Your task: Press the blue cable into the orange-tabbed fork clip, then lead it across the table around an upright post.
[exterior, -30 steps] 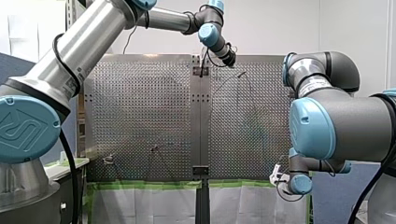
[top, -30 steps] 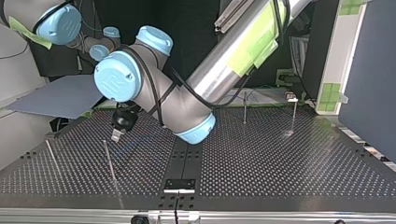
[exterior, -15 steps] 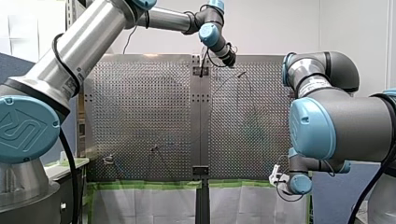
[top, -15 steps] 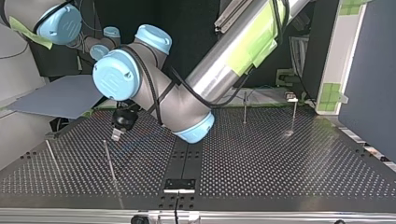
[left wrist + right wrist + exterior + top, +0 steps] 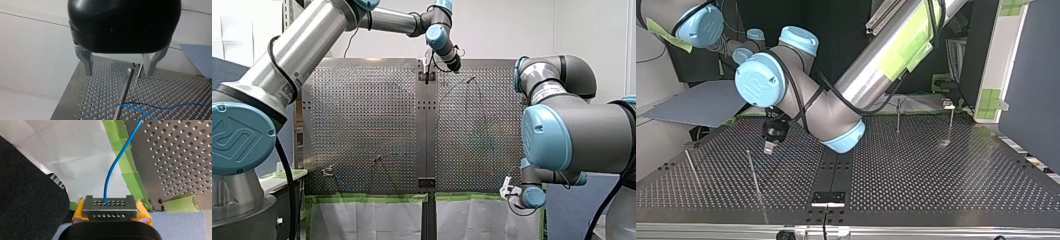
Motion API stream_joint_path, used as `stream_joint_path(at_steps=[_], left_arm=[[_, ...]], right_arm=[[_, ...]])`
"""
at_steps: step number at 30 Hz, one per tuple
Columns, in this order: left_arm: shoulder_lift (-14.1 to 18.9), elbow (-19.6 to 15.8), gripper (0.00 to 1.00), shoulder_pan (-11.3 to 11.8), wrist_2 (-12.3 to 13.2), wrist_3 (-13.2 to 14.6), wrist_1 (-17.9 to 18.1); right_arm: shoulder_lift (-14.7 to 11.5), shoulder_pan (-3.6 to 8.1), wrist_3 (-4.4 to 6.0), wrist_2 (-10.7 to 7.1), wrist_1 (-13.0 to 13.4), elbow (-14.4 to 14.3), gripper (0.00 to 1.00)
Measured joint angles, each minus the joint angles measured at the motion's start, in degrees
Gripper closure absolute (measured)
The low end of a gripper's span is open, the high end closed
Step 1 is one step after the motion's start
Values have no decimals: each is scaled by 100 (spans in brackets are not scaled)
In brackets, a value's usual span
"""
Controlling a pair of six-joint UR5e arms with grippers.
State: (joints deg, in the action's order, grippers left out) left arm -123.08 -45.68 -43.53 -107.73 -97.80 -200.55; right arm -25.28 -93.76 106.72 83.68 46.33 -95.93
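My left gripper [image 5: 118, 73] is open, its two metal fingers [image 5: 87, 63] hanging above the perforated table. An upright metal post [image 5: 123, 92] stands just ahead of the gap between them. The thin blue cable [image 5: 160, 106] lies on the plate past the post's foot. In the top view my left gripper [image 5: 769, 148] hovers beside that post [image 5: 752, 172]. My right gripper [image 5: 110, 206], with yellow pads [image 5: 143, 213], is shut on the blue cable [image 5: 112, 170], which curves up to the plate. In the front view my right gripper [image 5: 508, 186] sits off the table's near right corner.
More upright posts stand at the top view's left [image 5: 691, 167] and back right [image 5: 898, 115], [image 5: 951, 120]. A small clip [image 5: 328, 171] sits near the front view's lower left. Green tape [image 5: 125, 162] lines the table edge [image 5: 140, 172]. A black centre strip [image 5: 833, 172] divides the plate.
My left gripper has shifted a little to the right in the top view, farther from the near post. My right arm has not moved.
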Motion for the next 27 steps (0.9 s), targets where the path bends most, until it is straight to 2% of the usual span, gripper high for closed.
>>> stream_joint_path(at_steps=[15,27], left_arm=[[0,0,0,0,-9,-134,-12],[3,-54,0,-1,-71,-295,-99]], right_arm=[[0,1,-15,-5,-9,4,100],[0,-1,-84,-25,-13,9,100]])
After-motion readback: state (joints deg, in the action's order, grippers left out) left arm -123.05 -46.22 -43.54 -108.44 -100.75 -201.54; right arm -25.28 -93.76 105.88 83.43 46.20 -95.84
